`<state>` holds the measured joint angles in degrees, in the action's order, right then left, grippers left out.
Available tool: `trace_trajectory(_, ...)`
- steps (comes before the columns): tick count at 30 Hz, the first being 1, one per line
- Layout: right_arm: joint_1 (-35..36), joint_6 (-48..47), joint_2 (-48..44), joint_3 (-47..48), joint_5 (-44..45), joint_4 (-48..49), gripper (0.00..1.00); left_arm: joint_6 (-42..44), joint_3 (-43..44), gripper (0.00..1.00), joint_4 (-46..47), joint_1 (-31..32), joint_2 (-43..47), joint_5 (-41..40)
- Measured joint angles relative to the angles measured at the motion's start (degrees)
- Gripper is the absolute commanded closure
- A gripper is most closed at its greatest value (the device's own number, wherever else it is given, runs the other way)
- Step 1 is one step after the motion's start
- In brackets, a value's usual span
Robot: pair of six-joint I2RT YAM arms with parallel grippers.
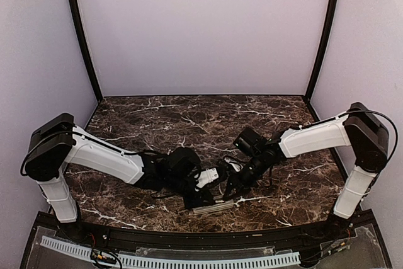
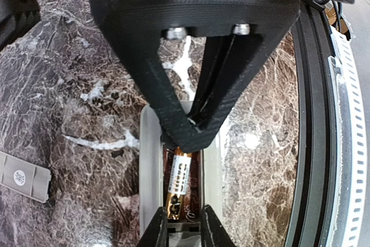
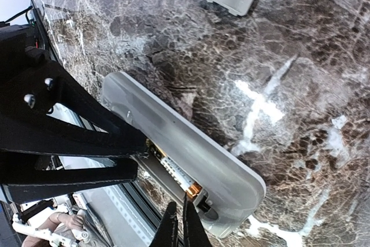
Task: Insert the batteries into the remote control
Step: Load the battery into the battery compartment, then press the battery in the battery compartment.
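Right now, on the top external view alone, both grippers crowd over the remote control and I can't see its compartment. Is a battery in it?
Observer: Yes. The left wrist view shows one battery lying in the open compartment of the remote control.
Operator: How does the right gripper stand?
Observer: Shut, with its fingers pressed together and its tip down at that open compartment.
Operator: And the battery cover?
Observer: It lies flat on the table, apart from the remote and clear of both grippers.
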<state>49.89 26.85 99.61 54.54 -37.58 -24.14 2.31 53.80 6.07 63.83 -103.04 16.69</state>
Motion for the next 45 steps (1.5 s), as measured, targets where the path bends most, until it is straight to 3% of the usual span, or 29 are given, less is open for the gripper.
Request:
trace_trajectory(6,0.0,-1.1,-2.2,-0.1,-1.0,1.5,0.94,0.0,-1.7,0.71,1.8,-0.1,1.1,1.3)
trace_trajectory(11,0.0,-3.9,-4.9,-0.3,-1.4,3.6,0.84,0.2,-2.5,0.71,3.9,-0.2,3.3,1.1)
trace_trajectory(13,0.0,-5.8,-6.0,-0.6,-1.3,4.6,0.78,0.1,-2.8,0.7,5.1,-0.3,4.2,0.7)
trace_trajectory(16,0.1,-10.3,-8.5,-1.9,-0.7,6.5,0.66,-0.1,-4.4,0.62,6.8,-0.3,6.3,-0.7)
trace_trajectory(19,0.4,-17.1,-13.5,-4.9,0.2,9.5,0.56,-1.3,-8.5,0.51,8.3,-0.3,10.4,-4.2)
trace_trajectory(23,2.4,-29.2,-19.8,-9.2,1.0,14.2,0.45,-4.5,-16.0,0.44,9.6,-0.3,18.3,-10.8)
trace_trajectory(27,6.9,-43.3,-20.9,-12.4,3.1,18.0,0.43,-9.9,-22.5,0.42,11.7,-0.3,25.9,-19.2)
trace_trajectory(32,11.1,-54.6,-14.9,-12.6,7.5,18.5,0.43,-14.9,-25.7,0.42,15.5,-0.3,26.0,-25.8)
trace_trajectory(40,13.6,-61.1,-10.3,-10.6,14.6,17.8,0.45,-16.1,-23.6,0.43,16.5,-0.3,17.4,-26.9)
trace_trajectory(45,14.2,-62.9,-6.3,-7.2,18.7,16.2,0.49,-15.5,-23.0,0.43,16.7,-0.3,16.9,-27.0)
